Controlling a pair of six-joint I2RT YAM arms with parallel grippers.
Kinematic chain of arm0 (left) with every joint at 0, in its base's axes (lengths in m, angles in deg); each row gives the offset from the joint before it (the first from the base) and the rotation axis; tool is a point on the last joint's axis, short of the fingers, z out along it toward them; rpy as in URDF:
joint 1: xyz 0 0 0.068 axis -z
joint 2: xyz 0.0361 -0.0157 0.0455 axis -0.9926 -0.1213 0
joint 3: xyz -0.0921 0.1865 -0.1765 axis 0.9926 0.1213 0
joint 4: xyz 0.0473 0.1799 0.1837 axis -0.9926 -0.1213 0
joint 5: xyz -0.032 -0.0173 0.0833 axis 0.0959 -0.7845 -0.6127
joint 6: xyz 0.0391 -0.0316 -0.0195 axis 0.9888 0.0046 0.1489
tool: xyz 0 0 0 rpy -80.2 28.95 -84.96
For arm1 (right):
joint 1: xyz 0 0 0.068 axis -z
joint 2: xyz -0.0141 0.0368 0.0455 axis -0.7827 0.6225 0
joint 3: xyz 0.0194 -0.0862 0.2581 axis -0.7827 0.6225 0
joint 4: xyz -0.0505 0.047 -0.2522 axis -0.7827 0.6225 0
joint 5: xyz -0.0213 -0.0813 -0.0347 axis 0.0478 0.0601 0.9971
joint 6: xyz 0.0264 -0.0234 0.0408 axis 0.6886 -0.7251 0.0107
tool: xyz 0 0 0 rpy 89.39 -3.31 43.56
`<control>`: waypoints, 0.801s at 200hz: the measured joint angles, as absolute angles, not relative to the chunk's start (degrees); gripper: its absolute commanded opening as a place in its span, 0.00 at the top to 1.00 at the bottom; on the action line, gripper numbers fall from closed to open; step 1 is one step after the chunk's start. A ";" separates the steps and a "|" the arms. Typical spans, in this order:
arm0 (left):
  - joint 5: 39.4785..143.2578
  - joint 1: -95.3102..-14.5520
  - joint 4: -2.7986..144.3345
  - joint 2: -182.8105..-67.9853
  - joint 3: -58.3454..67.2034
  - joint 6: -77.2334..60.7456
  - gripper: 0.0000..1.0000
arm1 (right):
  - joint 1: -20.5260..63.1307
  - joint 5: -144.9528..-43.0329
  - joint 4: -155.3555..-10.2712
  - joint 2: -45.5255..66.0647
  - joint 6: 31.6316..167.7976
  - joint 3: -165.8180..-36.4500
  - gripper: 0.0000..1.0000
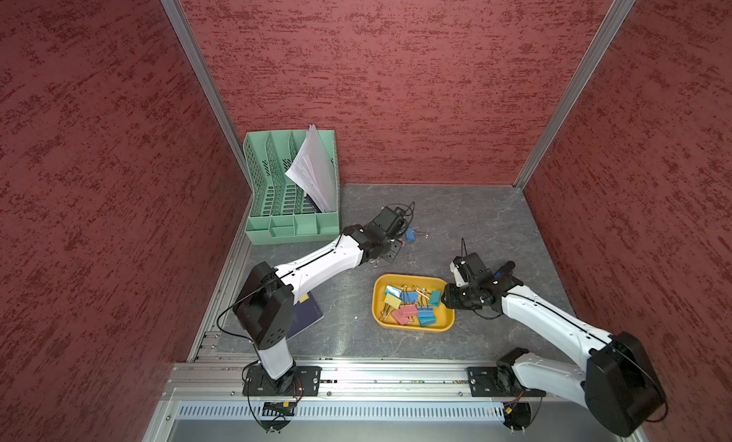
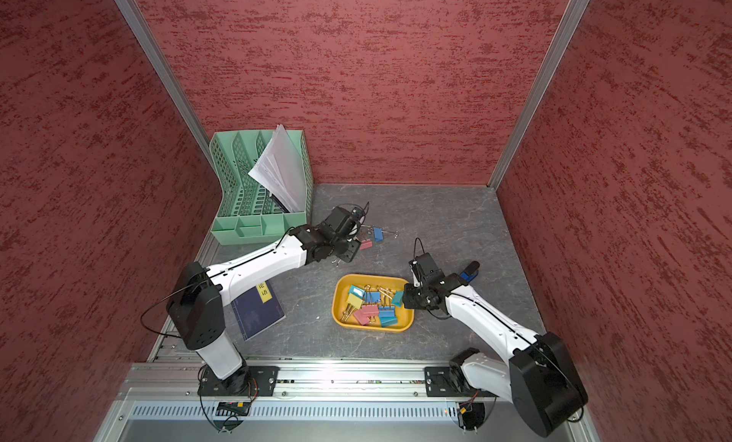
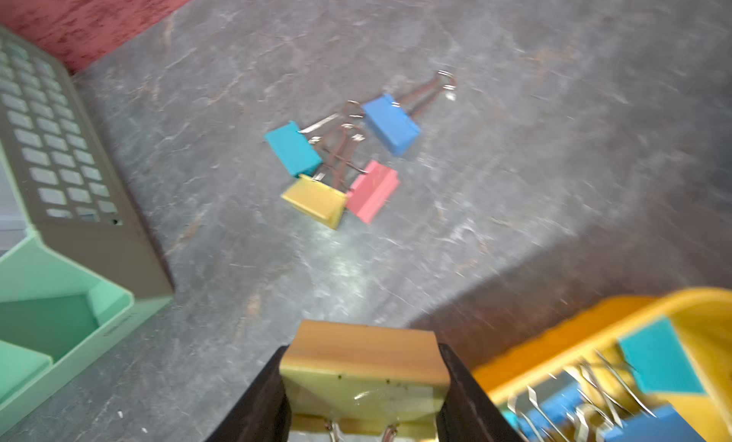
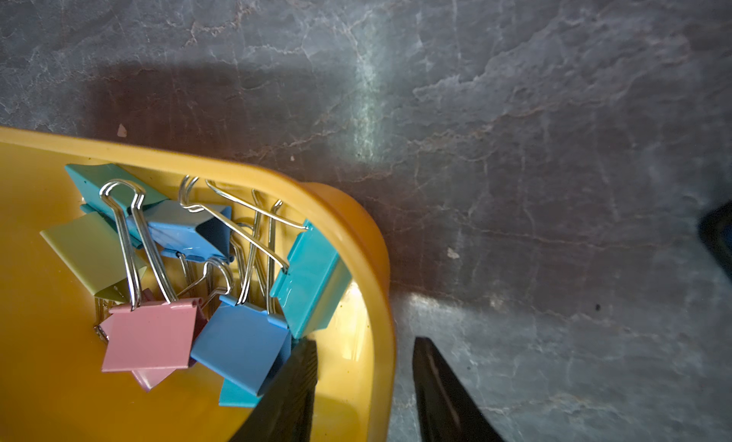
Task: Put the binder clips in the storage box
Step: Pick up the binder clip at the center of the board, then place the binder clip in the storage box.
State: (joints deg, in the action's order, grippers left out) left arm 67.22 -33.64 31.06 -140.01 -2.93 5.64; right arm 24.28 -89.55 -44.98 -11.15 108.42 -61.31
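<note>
Four coloured clips loose | left pincer clamps yellow clip | right pincer apart astride orange box

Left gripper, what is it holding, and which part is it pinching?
The left gripper holds a yellow clip by its body, with one jaw pressed against each end.

White shells, black joints, black cables

The left gripper clamps a yellow clip, four loose clips lying beyond on the grey table.
</note>
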 measured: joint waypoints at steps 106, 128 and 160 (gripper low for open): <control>72.26 -19.66 31.23 -151.50 -3.83 -7.32 0.26 | 24.24 -89.55 -44.98 -12.23 108.44 -61.31 0.55; 72.64 -19.66 31.04 -152.71 -3.83 -8.89 0.01 | 24.24 -89.55 -44.98 -12.23 108.44 -61.31 0.54; 70.76 -20.11 30.86 -152.47 -3.92 -10.75 0.00 | 24.22 -89.55 -44.98 -12.23 108.44 -61.31 0.54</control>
